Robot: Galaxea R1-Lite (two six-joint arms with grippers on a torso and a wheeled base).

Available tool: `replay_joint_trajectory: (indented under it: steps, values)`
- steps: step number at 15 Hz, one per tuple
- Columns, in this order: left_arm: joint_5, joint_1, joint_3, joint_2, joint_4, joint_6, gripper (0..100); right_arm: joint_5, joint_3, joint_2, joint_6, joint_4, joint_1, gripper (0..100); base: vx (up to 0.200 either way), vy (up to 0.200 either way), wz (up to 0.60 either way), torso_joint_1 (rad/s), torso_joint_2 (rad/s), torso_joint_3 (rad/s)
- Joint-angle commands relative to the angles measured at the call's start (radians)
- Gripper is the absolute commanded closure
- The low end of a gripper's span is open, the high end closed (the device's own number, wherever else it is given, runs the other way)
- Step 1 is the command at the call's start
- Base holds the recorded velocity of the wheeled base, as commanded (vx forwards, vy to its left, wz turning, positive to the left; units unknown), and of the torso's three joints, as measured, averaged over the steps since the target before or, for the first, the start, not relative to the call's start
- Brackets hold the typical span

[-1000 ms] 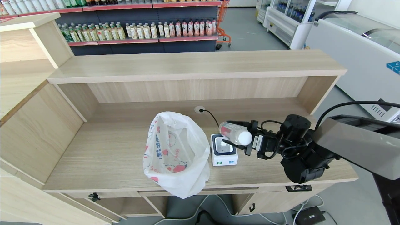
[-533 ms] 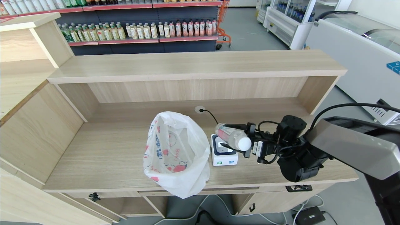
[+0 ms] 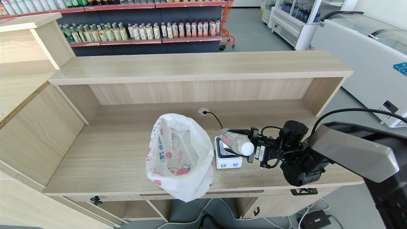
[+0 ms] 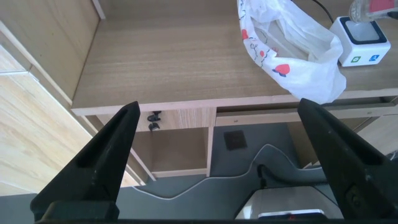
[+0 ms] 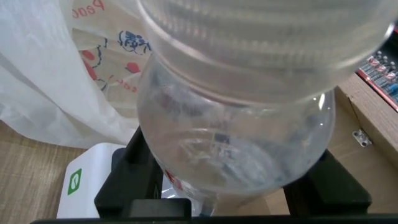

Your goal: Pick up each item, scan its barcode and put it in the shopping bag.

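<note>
On the left, our left jaws hang spread wide and grasp nothing, out in front of the near edge of the wooden surface (image 3: 111,152). Near the middle of that surface we see the white shopping bag (image 3: 179,156) standing with its mouth open. Just beside it on the right sits the small white scanner (image 3: 227,159). Our right jaws are clenched around a clear bottle (image 3: 237,141), held sideways right above the scanner, white cap toward us.
</note>
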Motion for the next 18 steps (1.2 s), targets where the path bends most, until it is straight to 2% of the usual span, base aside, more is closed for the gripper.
replay_joint_trajectory:
  steps: [1, 8, 9, 11, 13, 16, 17, 18]
  values:
    - [0.000, 0.000, 0.000, 0.000, 0.000, 0.000, 0, 0.000, -0.003, 0.016, 0.000, -0.001, 0.000, 100, 0.000, 0.000, 0.00, 0.000, 0.00, 0.000]
    - [0.000, 0.000, 0.000, 0.000, 0.000, 0.000, 0, -0.003, -0.005, 0.013, 0.012, -0.001, -0.002, 100, 0.000, 0.000, 0.00, 0.000, 0.00, 0.000]
    - [0.000, 0.000, 0.000, 0.000, 0.000, 0.000, 0, -0.003, -0.008, -0.001, 0.048, -0.001, -0.006, 100, 0.000, 0.000, 0.00, 0.000, 0.00, 0.000]
    - [0.000, 0.000, 0.000, 0.000, 0.000, 0.000, 0, -0.010, 0.004, -0.091, 0.244, -0.001, -0.052, 100, 0.000, 0.000, 0.00, 0.000, 0.00, 0.000]
    - [0.000, 0.000, 0.000, 0.000, 0.000, 0.000, 0, -0.038, 0.013, -0.179, 0.376, -0.001, -0.086, 100, 0.000, 0.000, 0.00, 0.000, 0.00, 0.000]
    - [0.000, 0.000, 0.000, 0.000, 0.000, 0.000, 0, -0.428, 0.133, -0.389, 0.689, 0.005, -0.067, 100, 0.000, 0.000, 0.00, 0.000, 0.00, 0.000]
    - [0.000, 0.000, 0.000, 0.000, 0.000, 0.000, 0, -0.561, 0.202, -0.461, 0.747, 0.051, -0.044, 100, 0.000, 0.000, 0.00, 0.000, 0.00, 0.000]
    - [0.000, 0.000, 0.000, 0.000, 0.000, 0.000, 0, -0.627, 0.241, -0.498, 0.759, 0.092, -0.038, 100, 0.000, 0.000, 0.00, 0.000, 0.00, 0.000]
